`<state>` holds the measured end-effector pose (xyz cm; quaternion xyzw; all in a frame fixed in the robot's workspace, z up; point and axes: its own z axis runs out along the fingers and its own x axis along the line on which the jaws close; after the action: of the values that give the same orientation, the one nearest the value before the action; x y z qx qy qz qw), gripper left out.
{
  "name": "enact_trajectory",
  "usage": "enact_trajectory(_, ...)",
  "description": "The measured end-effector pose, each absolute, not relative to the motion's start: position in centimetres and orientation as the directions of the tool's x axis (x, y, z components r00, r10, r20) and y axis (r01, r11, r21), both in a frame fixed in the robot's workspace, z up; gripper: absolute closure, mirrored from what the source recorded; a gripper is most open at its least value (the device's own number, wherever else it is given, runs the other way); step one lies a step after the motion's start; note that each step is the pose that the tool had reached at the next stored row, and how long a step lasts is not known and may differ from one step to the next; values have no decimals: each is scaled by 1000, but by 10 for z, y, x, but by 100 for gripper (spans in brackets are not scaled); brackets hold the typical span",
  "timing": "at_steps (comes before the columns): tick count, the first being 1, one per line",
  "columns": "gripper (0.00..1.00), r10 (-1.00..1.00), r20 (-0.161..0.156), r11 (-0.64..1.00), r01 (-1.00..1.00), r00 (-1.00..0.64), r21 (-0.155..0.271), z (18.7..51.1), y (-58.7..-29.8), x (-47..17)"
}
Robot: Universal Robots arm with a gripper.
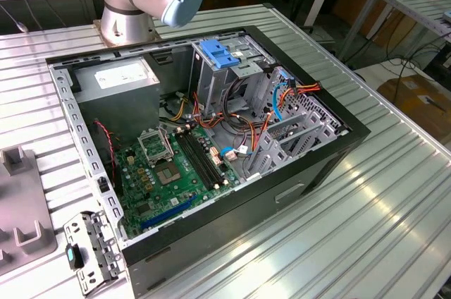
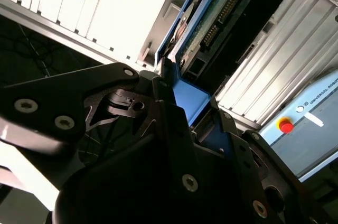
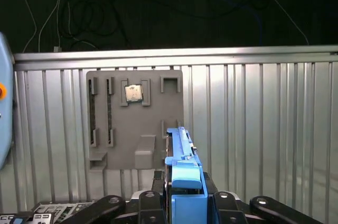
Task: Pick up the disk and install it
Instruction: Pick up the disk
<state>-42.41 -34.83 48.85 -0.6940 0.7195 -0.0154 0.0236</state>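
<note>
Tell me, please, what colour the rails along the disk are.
Bright blue on the disk; the first wrist view shows it best.

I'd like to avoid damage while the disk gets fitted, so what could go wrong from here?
The hand grips the disk by one end, with most of its length sticking out, so it could tilt or slip. Inside the computer case, loose cables crowd the space beside the metal drive cage, so the disk might snag them going in.
</note>
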Motion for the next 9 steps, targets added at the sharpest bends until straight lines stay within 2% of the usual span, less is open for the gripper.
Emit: enact_trajectory(9,63,-999,-13,38,-998,-38,-58,490,-351,-410)
